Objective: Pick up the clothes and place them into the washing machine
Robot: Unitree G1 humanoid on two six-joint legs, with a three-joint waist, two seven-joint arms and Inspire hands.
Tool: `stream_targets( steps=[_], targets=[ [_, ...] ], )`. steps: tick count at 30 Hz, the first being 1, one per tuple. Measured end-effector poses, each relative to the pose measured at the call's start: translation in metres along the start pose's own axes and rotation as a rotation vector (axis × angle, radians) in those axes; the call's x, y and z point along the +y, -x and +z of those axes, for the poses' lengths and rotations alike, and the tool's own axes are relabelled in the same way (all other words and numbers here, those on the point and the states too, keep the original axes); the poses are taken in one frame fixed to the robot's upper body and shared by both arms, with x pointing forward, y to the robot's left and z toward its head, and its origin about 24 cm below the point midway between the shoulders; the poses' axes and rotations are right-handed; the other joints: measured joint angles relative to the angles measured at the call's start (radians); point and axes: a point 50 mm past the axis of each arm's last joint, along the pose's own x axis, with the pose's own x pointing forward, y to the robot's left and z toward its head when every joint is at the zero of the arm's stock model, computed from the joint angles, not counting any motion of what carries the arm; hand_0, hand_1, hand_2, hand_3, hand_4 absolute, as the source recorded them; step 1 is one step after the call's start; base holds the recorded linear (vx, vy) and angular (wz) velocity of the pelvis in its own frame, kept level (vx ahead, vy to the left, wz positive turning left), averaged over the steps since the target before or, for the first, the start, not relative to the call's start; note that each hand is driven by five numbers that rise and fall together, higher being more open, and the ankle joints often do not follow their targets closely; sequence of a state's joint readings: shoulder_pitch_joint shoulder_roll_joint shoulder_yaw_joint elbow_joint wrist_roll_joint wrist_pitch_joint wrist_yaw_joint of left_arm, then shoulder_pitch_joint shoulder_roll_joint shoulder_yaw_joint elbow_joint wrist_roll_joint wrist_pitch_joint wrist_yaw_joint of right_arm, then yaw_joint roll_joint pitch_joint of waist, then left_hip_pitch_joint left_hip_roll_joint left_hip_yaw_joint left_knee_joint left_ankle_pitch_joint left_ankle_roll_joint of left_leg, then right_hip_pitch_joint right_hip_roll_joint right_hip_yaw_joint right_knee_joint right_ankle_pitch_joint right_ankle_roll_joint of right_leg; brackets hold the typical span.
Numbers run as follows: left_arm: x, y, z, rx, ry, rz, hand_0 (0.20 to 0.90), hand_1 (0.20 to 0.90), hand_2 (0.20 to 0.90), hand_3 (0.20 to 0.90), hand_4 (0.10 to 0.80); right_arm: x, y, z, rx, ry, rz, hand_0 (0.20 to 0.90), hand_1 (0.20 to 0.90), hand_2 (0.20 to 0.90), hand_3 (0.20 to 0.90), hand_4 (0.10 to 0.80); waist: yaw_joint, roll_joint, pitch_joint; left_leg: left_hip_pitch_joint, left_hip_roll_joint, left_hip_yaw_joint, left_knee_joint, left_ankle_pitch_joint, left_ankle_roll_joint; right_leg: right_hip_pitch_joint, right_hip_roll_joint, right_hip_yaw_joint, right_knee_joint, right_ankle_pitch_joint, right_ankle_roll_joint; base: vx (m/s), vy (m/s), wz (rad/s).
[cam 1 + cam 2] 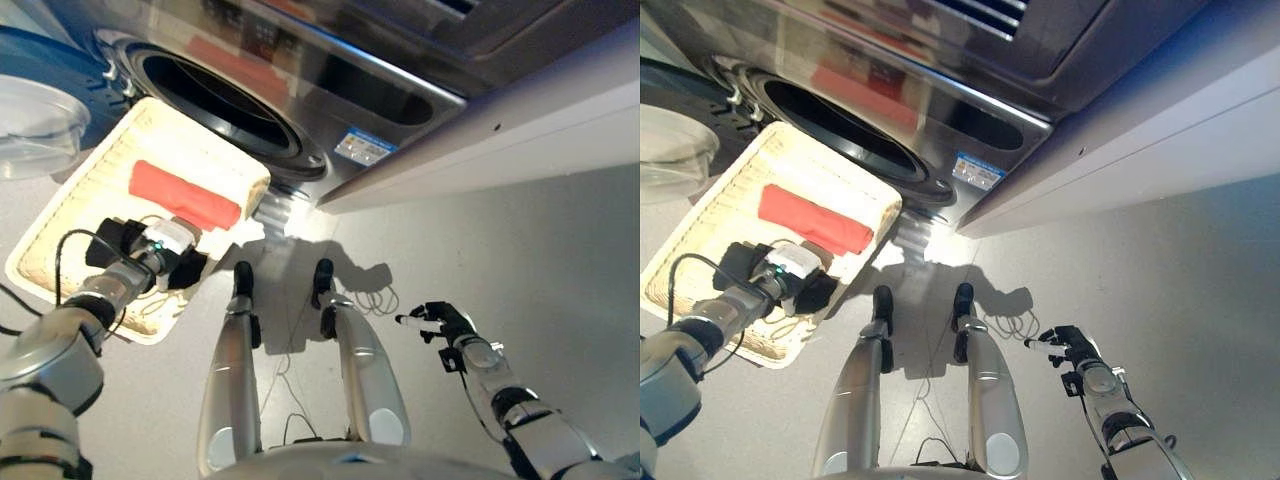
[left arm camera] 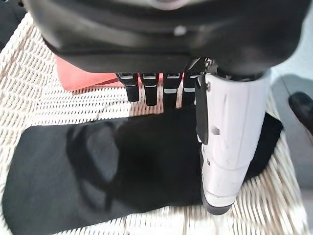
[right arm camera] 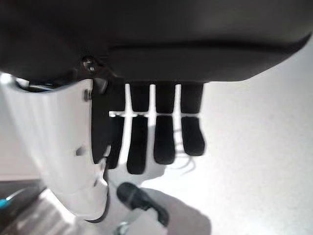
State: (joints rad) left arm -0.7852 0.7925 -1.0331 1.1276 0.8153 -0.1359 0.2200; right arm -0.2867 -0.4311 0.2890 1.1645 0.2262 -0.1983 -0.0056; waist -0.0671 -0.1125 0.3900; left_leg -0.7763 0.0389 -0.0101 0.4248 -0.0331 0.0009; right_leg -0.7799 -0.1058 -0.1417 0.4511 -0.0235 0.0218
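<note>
A shallow wicker basket [image 1: 85, 205] stands beside the washing machine [image 1: 400, 90], just below its open drum [image 1: 220, 105]. A folded red garment [image 1: 185, 195] lies in the basket's far part. A black garment [image 2: 98, 176] lies flat in the near part. My left hand [image 1: 165, 245] is over the black garment, open. In the left wrist view its fingers [image 2: 151, 90] are straight and point down at the garment's far edge by the red garment [image 2: 83, 78], and the white-covered thumb [image 2: 230, 147] stands out over the black cloth. My right hand [image 1: 440, 322] hangs open and empty over the floor at the lower right.
The machine's round door [image 1: 35, 120] stands open at the far left, beside the basket. A white cabinet edge [image 1: 520, 130] runs along the right of the machine. Pale floor [image 1: 560, 260] lies to the right.
</note>
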Motion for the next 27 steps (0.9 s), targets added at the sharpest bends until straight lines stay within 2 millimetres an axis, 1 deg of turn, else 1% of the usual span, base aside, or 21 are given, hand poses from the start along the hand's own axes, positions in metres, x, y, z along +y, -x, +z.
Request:
stream_targets(
  steps=[1, 2, 5, 8, 9, 11, 14, 15, 17, 19, 20, 21, 22, 23, 24, 26, 27],
  targets=[
    [0.005, -0.001, -0.002, 0.006, -0.001, 0.013, 0.774, 0.774, 0.774, 0.774, 0.71, 0.0, 0.0, 0.001, -0.003, -0.006, -0.002, 0.9, 0.9, 0.9, 0.9, 0.8, 0.0, -0.001, 0.001, -0.014, 0.0, 0.0, 0.012, -0.002, 0.0, -0.013, 0.0, 0.0, 0.006, 0.0, 0.0, -0.014, 0.014, -0.03],
    [0.009, -0.002, -0.004, 0.011, 0.0, 0.028, 0.2, 0.2, 0.2, 0.2, 0.3, 0.0, 0.0, 0.001, -0.005, -0.015, -0.004, 0.9, 0.9, 0.9, 0.9, 0.8, 0.001, -0.001, 0.001, -0.022, 0.001, 0.0, 0.02, -0.005, -0.002, -0.021, 0.0, 0.0, 0.01, -0.001, 0.0, -0.005, 0.01, -0.04],
    [0.013, -0.002, -0.007, 0.032, 0.017, 0.055, 0.2, 0.2, 0.2, 0.2, 0.3, 0.0, -0.001, 0.003, -0.013, -0.024, -0.003, 0.9, 0.9, 0.9, 0.9, 0.8, -0.004, -0.002, 0.003, -0.039, 0.002, 0.0, 0.028, -0.01, -0.002, -0.037, 0.001, 0.002, 0.013, -0.003, -0.003, 0.002, 0.004, -0.01],
    [0.011, -0.003, -0.007, 0.059, 0.04, 0.057, 0.2, 0.2, 0.2, 0.2, 0.3, 0.001, -0.001, 0.004, -0.015, -0.025, 0.0, 0.9, 0.9, 0.9, 0.9, 0.8, -0.009, -0.003, 0.003, -0.036, 0.003, 0.001, 0.026, -0.011, -0.002, -0.033, 0.004, 0.004, 0.004, -0.002, -0.002, 0.016, 0.013, -0.02],
    [0.011, -0.003, -0.008, 0.064, 0.047, 0.059, 0.2, 0.2, 0.2, 0.2, 0.3, 0.001, -0.001, 0.004, -0.017, -0.025, 0.0, 0.9, 0.9, 0.9, 0.9, 0.8, -0.011, -0.003, 0.004, -0.036, 0.003, 0.001, 0.026, -0.011, -0.002, -0.033, 0.004, 0.005, 0.002, 0.001, 0.002, 0.025, 0.031, -0.04],
    [0.006, -0.002, -0.008, 0.081, 0.068, 0.046, 0.2, 0.2, 0.2, 0.2, 0.3, 0.002, -0.001, 0.006, -0.024, -0.025, 0.002, 0.9, 0.9, 0.9, 0.9, 0.8, -0.013, -0.004, 0.003, -0.033, 0.003, 0.003, 0.026, -0.011, 0.001, -0.031, 0.01, 0.009, -0.004, 0.005, 0.004, 0.022, 0.036, -0.05],
    [-0.01, 0.002, -0.012, 0.12, 0.081, -0.003, 0.2, 0.2, 0.2, 0.2, 0.3, 0.003, -0.002, 0.013, -0.053, -0.025, 0.009, 0.9, 0.9, 0.9, 0.9, 0.8, -0.032, -0.007, 0.001, -0.03, 0.003, 0.013, 0.026, -0.014, 0.008, -0.029, 0.015, 0.021, -0.012, 0.017, -0.002, 0.03, 0.034, -0.12],
    [-0.016, 0.004, -0.013, 0.134, 0.082, -0.028, 0.2, 0.2, 0.2, 0.2, 0.3, 0.003, -0.002, 0.014, -0.056, -0.025, 0.009, 0.9, 0.9, 0.9, 0.9, 0.8, -0.033, -0.01, -0.001, -0.027, 0.004, 0.016, 0.022, -0.015, 0.009, -0.027, 0.018, 0.026, -0.023, 0.026, -0.002, 0.033, 0.029, -0.16],
    [-0.023, 0.006, -0.012, 0.139, 0.088, -0.056, 0.2, 0.2, 0.2, 0.2, 0.3, 0.003, -0.002, 0.014, -0.057, -0.025, 0.009, 0.9, 0.9, 0.9, 0.9, 0.8, -0.033, -0.01, -0.001, -0.021, 0.004, 0.02, 0.02, -0.018, 0.012, -0.02, 0.019, 0.028, -0.034, 0.031, 0.0, 0.039, 0.018, -0.11],
    [-0.037, 0.009, -0.005, 0.135, 0.1, -0.105, 0.2, 0.2, 0.2, 0.2, 0.3, 0.004, -0.002, 0.012, -0.049, -0.023, 0.015, 0.9, 0.9, 0.9, 0.9, 0.8, -0.032, -0.014, -0.004, 0.012, 0.003, 0.028, 0.0, -0.018, 0.012, 0.014, 0.022, 0.038, -0.064, 0.041, 0.006, 0.048, 0.008, -0.12],
    [-0.048, 0.013, -0.001, 0.143, 0.117, -0.136, 0.2, 0.2, 0.2, 0.2, 0.3, 0.005, -0.002, 0.014, -0.054, -0.023, 0.019, 0.9, 0.9, 0.9, 0.9, 0.8, -0.031, -0.022, -0.008, 0.045, 0.003, 0.041, -0.024, -0.014, 0.016, 0.041, 0.022, 0.045, -0.091, 0.048, 0.01, -0.039, 0.015, -0.16],
    [-0.055, 0.015, 0.002, 0.142, 0.121, -0.156, 0.2, 0.2, 0.2, 0.2, 0.3, 0.005, -0.002, 0.014, -0.054, -0.022, 0.019, 0.9, 0.9, 0.9, 0.9, 0.8, -0.031, -0.023, -0.011, 0.052, 0.001, 0.044, -0.029, -0.012, 0.019, 0.047, 0.022, 0.045, -0.096, 0.058, 0.01, -0.035, 0.012, -0.21],
    [-0.065, 0.02, 0.005, 0.145, 0.132, -0.183, 0.2, 0.2, 0.2, 0.2, 0.3, 0.006, -0.002, 0.014, -0.059, -0.021, 0.023, 0.9, 0.9, 0.9, 0.9, 0.8, -0.031, -0.029, -0.018, 0.072, 0.001, 0.05, -0.047, -0.014, 0.018, 0.066, 0.021, 0.048, -0.121, 0.064, 0.013, -0.036, 0.009, -0.12],
    [-0.071, 0.023, 0.007, 0.151, 0.148, -0.199, 0.2, 0.2, 0.2, 0.2, 0.3, 0.007, -0.002, 0.014, -0.061, -0.014, 0.027, 0.9, 0.9, 0.9, 0.9, 0.8, -0.032, -0.034, -0.025, 0.092, 0.0, 0.061, -0.072, -0.004, 0.022, 0.084, 0.02, 0.05, -0.145, 0.072, 0.017, 0.062, 0.002, -0.09],
    [-0.078, 0.026, 0.009, 0.147, 0.149, -0.219, 0.2, 0.2, 0.2, 0.2, 0.3, 0.008, -0.001, 0.011, -0.053, -0.001, 0.03, 0.9, 0.9, 0.9, 0.9, 0.8, -0.032, -0.037, -0.043, 0.097, -0.001, 0.062, -0.087, -0.001, 0.018, 0.089, 0.019, 0.051, -0.162, 0.077, 0.022, 0.045, 0.003, 0.0],
    [-0.083, 0.028, 0.01, 0.155, 0.169, -0.242, 0.2, 0.2, 0.2, 0.2, 0.3, 0.008, -0.001, 0.009, -0.046, 0.009, 0.033, 0.9, 0.9, 0.9, 0.9, 0.8, -0.027, -0.044, -0.051, 0.117, -0.005, 0.067, -0.107, 0.008, 0.023, 0.108, 0.019, 0.051, -0.182, 0.085, 0.021, 0.066, 0.006, 0.01],
    [-0.087, 0.03, 0.011, 0.157, 0.178, -0.255, 0.2, 0.2, 0.2, 0.2, 0.3, 0.009, 0.0, 0.008, -0.044, 0.008, 0.034, 0.9, 0.9, 0.9, 0.9, 0.8, -0.027, -0.047, -0.063, 0.123, -0.008, 0.07, -0.117, 0.008, 0.02, 0.109, 0.017, 0.053, -0.185, 0.086, 0.021, 0.087, 0.011, -0.02]
  ],
)
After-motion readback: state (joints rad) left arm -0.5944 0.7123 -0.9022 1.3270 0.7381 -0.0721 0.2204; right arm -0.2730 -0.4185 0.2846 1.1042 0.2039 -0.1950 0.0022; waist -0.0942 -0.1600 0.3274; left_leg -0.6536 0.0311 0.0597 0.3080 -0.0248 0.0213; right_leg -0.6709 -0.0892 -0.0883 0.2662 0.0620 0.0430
